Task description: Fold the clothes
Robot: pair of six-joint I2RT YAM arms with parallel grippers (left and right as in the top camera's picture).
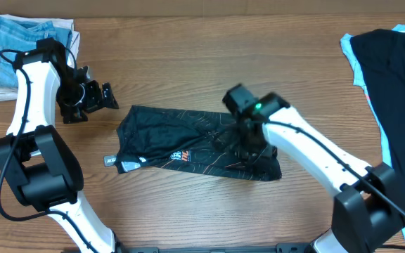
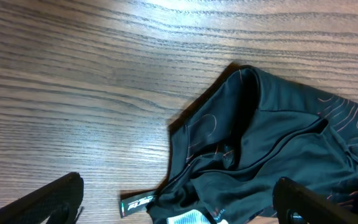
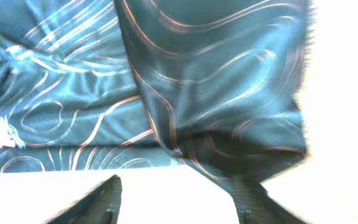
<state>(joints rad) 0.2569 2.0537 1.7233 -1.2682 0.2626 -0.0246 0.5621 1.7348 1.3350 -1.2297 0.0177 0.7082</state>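
Two hands: both with fingers apart, neither clamped on anything.
Right hand [image 1: 248, 144]: low over the right end of the shirt [image 1: 181, 137]. Its wrist view shows the fingers spread, with a doubled edge [image 3: 241, 149] of the cloth lying just ahead of them. Nothing looks pinched.
Left hand [image 1: 107, 97]: fingers spread wide, just beside the shirt's upper-left corner, not touching the cloth.
Shirt: middle of the surface [image 1: 209, 56], lying as a long rumpled band. The left end is bunched and gaping, and a small label [image 1: 110, 161] pokes out at the lower left.
Further out: jeans [image 1: 20, 42] in the far-left corner, dark garments [image 1: 399, 84] heaped at the right edge. Both are well apart from the shirt.
Risk, right end: the fabric looks slick, so the doubled edge may slide or spring open. A fingertip so close to it could snag it as the arm lifts and drag the fold out.
Risk, left end: the layers are bunched, so a pinch there may catch only the top layer. The next fold would then go skew.
Risk, creases: folding over the rumples as they lie would likely lock them in.
Risk, arms: both reaching for the middle could crowd each other.
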